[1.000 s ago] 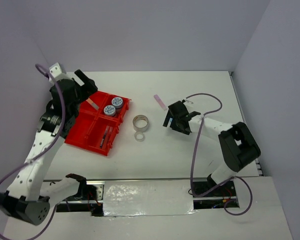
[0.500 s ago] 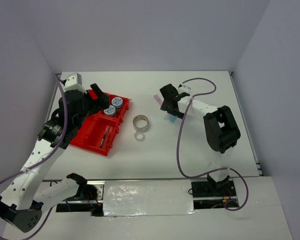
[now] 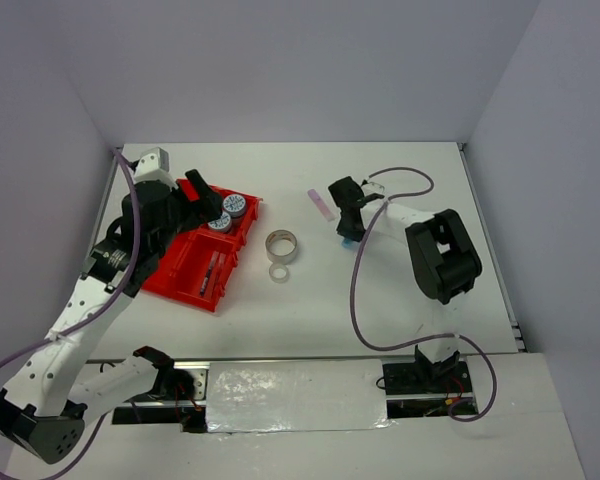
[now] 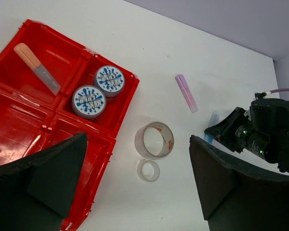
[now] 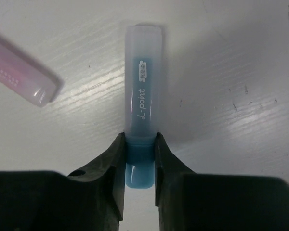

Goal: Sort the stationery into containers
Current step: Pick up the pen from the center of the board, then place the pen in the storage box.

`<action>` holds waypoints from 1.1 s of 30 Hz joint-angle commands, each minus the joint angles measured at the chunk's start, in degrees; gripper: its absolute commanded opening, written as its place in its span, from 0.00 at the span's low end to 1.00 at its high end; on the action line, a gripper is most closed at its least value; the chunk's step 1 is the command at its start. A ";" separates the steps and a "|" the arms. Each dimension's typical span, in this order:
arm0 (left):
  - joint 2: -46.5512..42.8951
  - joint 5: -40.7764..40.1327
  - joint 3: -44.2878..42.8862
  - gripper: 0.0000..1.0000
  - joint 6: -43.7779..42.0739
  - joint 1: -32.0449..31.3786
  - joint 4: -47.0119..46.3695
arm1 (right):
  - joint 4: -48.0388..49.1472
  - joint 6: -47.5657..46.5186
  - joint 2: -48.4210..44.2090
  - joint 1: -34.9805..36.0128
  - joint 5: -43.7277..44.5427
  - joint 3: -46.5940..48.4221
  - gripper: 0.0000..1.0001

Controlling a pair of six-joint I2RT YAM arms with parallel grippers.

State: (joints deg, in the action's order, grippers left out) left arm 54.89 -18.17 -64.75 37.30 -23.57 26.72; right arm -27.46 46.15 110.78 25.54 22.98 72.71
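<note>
Stationery sorting is at the pick-up step: the right gripper point(image 5: 140, 144) has its fingers pinched narrow on the capped end of the light-blue stick point(image 5: 142, 86), which by my reading lies flat on the table point(image 3: 400, 300), right of centre in the overhead view. The pink stick point(image 3: 321, 204) lies just beside it, up and to the left, apart from the fingers.

The next move, I judge, calls for a straight lift and a long carry leftward to the red tray point(image 3: 158, 283). It must pass clear of the large tape ring point(image 3: 282, 247) and the small ring point(image 3: 278, 272), which sit between stick and tray. The grip is at one end, so the stick may droop or swing.

The left gripper point(image 3: 195, 193) hovers over the tray's upper part with fingers wide and empty, and may be in the way of a drop.

In the tray, the upper-right compartment holds two round tubs point(image 4: 100, 88). The upper-left one holds a peach-tipped stick point(image 4: 38, 67), and the lower-right one holds thin pens point(image 3: 212, 272). The lower-left compartment looks bare where visible.
</note>
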 commanded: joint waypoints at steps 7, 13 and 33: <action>8.29 29.40 1.38 0.99 2.41 -0.42 -13.17 | 34.47 -18.98 -31.63 7.14 -19.45 -24.44 0.00; 12.07 34.96 5.07 0.99 10.50 -1.83 -23.90 | 37.57 -23.03 -38.53 13.91 -23.83 -24.81 0.00; 18.06 36.55 5.35 0.00 10.97 -2.09 -28.49 | 50.57 -21.99 -40.56 20.34 -38.45 -24.89 0.43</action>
State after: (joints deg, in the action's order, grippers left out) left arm 72.58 21.74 -56.34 51.57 -25.89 -2.37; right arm 14.68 24.18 71.55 44.56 -10.28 47.29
